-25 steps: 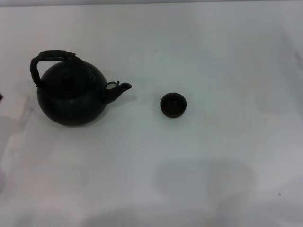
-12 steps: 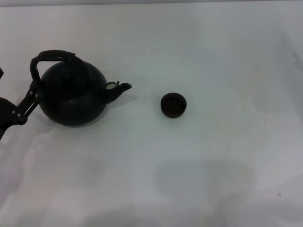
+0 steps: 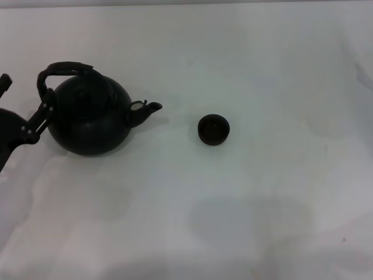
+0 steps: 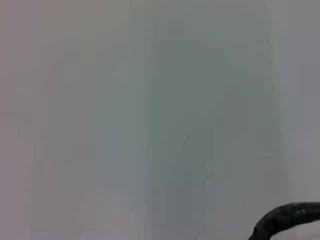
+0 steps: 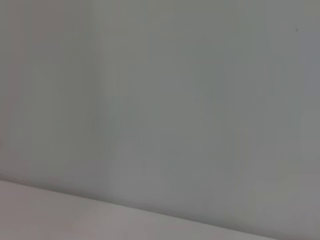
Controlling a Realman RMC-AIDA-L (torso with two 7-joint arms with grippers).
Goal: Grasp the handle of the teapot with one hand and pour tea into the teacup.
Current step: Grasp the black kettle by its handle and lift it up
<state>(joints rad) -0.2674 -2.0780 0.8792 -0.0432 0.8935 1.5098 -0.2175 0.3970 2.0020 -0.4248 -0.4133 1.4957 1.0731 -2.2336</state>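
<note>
At the 9 o'clock edge of the head view, the left gripper (image 3: 22, 105) reaches in from the robot's left side. Two dark fingers show. One finger (image 3: 36, 121), a jointed bar with pale rivets, slants up toward the teapot and its tip meets the spot where the handle joins the pot's body. The other finger (image 3: 5, 81) is only a short stub at the frame edge, at about 10 o'clock from the first and well apart from it. The claw is spread wide, with nothing pinched between its fingers.

The handle (image 3: 58, 73) is a dark, rough-wrapped hoop arching over the top of the pot. It stands upright, and its left leg is just beside the nearer fingertip. In the left wrist view a short arc of the same wrapped handle (image 4: 287, 219) shows at one corner against a pale surface.

The teapot (image 3: 88, 116) is round and matte black, sitting upright on the white table (image 3: 262, 192) in the left part of the head view. Its short spout (image 3: 145, 109) points toward 3 o'clock.

The teacup (image 3: 213, 129) is a small dark round cup standing at 3 o'clock from the spout, well apart from it, near the middle of the table.

The right gripper does not appear in any view; the right wrist view shows only pale surface.
</note>
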